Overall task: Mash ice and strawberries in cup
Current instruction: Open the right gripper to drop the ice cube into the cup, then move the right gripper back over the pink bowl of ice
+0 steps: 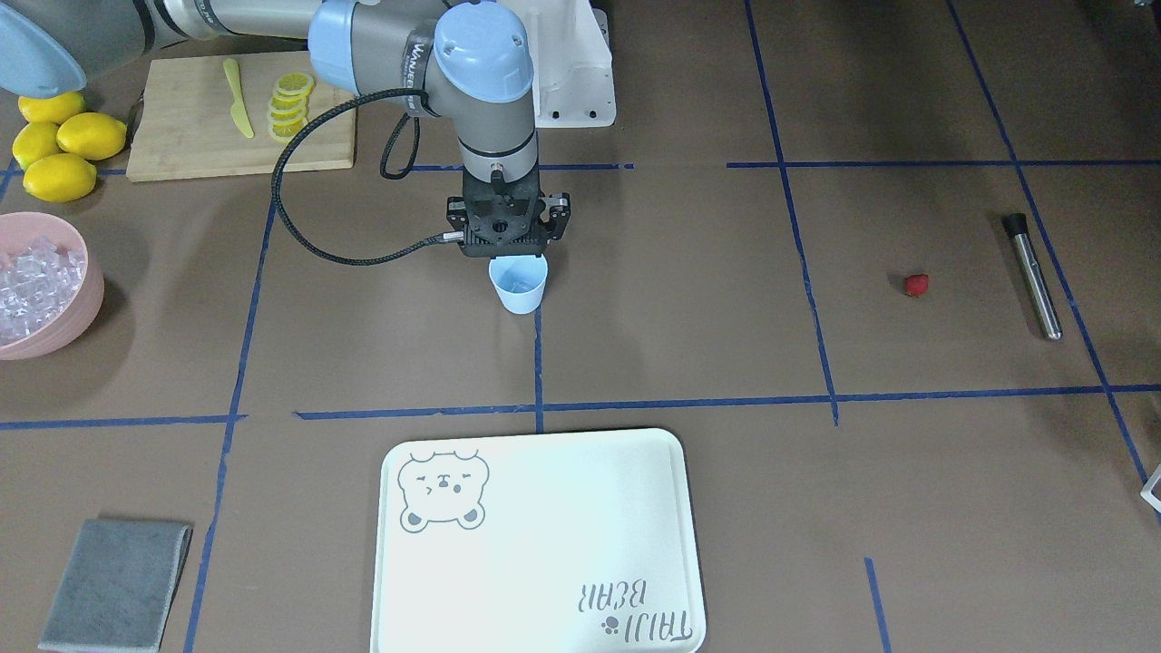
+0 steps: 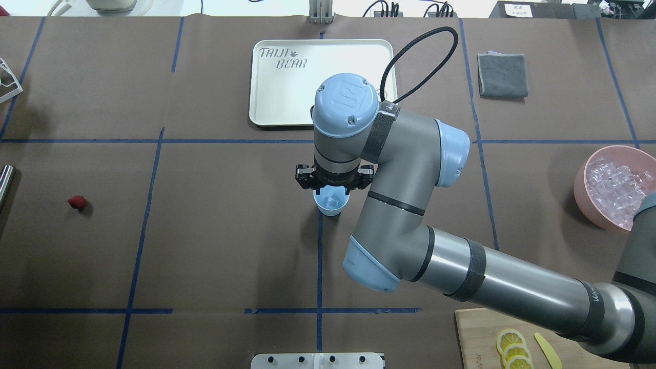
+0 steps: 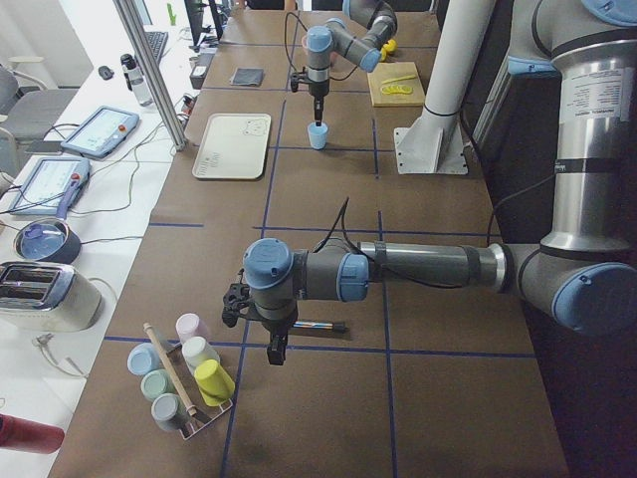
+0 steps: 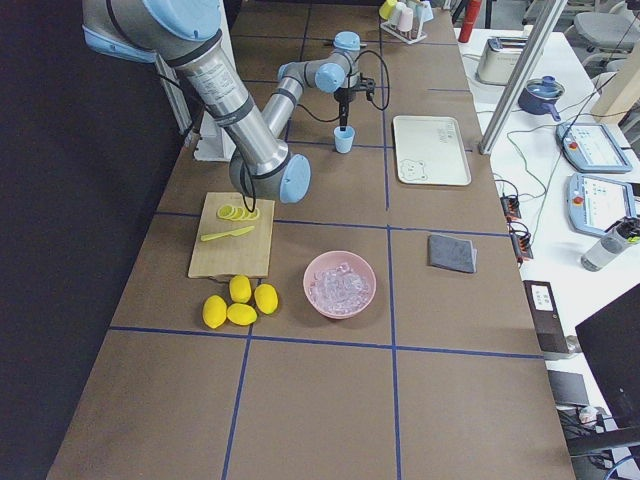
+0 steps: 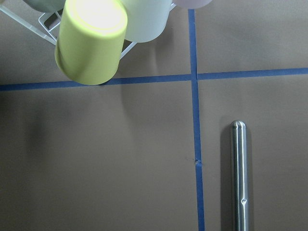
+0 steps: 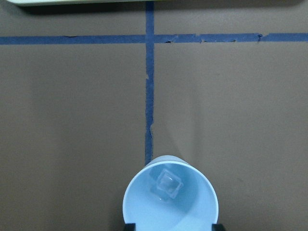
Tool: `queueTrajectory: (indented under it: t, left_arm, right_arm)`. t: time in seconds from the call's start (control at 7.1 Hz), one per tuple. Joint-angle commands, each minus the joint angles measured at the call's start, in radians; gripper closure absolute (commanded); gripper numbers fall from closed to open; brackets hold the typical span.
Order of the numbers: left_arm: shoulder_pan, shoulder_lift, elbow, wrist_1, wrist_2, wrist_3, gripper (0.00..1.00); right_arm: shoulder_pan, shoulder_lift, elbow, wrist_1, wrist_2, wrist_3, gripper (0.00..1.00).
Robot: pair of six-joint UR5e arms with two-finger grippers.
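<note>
The light blue cup (image 1: 518,285) stands upright on the table's middle and also shows in the overhead view (image 2: 331,201). One clear ice cube (image 6: 167,185) lies in its bottom. My right gripper (image 1: 513,256) hangs above the cup, still opening and empty, with its fingertips (image 6: 217,226) at either edge of the rim. The red strawberry (image 1: 917,285) lies alone on the table far towards my left side. My left gripper (image 3: 275,354) hovers over a steel muddler (image 5: 239,178); I cannot tell whether it is open or shut.
A pink bowl (image 1: 86,299) of ice cubes sits at my right. Lemons (image 1: 63,150) and a cutting board (image 1: 181,136) with lemon slices lie near it. A white tray (image 1: 544,544), a grey cloth (image 1: 118,585) and a cup rack (image 3: 184,383) are also on the table.
</note>
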Motion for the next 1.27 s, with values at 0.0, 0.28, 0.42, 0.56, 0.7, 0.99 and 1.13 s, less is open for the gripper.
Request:
queueTrajectory:
  t: [0.0,0.28,0.42,0.56,0.7,0.99,1.13]
  left_arm:
    - [0.001,-0.001,0.001,-0.001,0.000,0.001,0.00]
    - [-0.001,-0.002,0.000,-0.001,0.000,0.000,0.00]
    - [-0.001,-0.002,-0.005,-0.001,0.000,-0.002,0.00]
    - [-0.001,-0.002,-0.011,-0.001,-0.002,-0.003,0.00]
    - [-0.001,-0.002,-0.017,-0.001,-0.002,-0.005,0.00]
    - [-0.001,-0.002,-0.020,-0.001,-0.002,-0.005,0.00]
    - [-0.001,-0.002,-0.023,-0.001,-0.002,-0.005,0.00]
  right_arm:
    - [0.030,-0.001,0.045,-0.006,0.005,-0.004,0.01]
    - [0.119,-0.133,0.263,-0.058,0.017,-0.050,0.01]
    - [0.176,-0.260,0.400,-0.061,0.019,-0.106,0.01]
    - [0.243,-0.365,0.486,-0.061,0.069,-0.197,0.01]
    - [0.344,-0.477,0.527,-0.052,0.174,-0.278,0.01]
    - [0.530,-0.713,0.544,-0.020,0.235,-0.567,0.01]
    - [0.617,-0.832,0.529,0.041,0.287,-0.646,0.01]
